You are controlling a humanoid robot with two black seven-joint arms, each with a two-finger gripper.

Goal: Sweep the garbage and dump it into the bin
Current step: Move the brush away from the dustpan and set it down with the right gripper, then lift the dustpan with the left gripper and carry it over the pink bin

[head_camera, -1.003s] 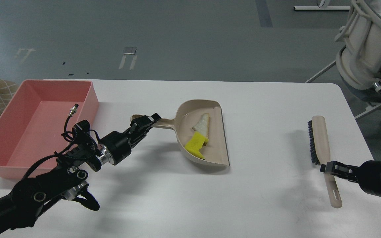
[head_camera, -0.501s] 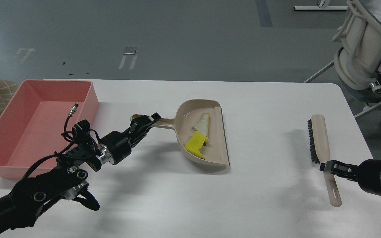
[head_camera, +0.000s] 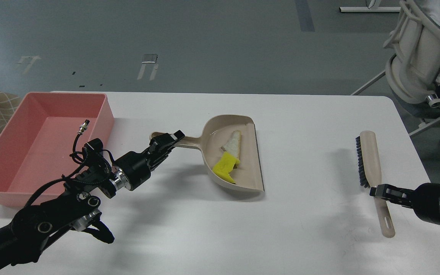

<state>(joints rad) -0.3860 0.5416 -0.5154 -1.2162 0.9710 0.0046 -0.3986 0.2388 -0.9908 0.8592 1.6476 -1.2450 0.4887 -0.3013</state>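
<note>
The garbage lies inside the beige dustpan (head_camera: 248, 160): a crumpled yellow scrap (head_camera: 225, 167) and a pale wedge-shaped slice (head_camera: 233, 142) just behind it. My left gripper (head_camera: 169, 139) is shut on the dustpan handle (head_camera: 187, 141), which points left. The salmon-pink bin (head_camera: 36, 141) stands at the table's left edge, to the left of my left arm. My right gripper (head_camera: 377, 190) is shut on the handle of the beige brush (head_camera: 369, 158), whose black bristles face left, at the right of the table.
The white table (head_camera: 304, 214) carries the dustpan at its middle. A pale office chair (head_camera: 418, 57) and a seated person stand beyond the table's right far corner. My left arm's cables rise in front of the bin's right wall.
The brush and my right gripper have shifted slightly away from me. The dustpan has stayed in place with my left gripper.
</note>
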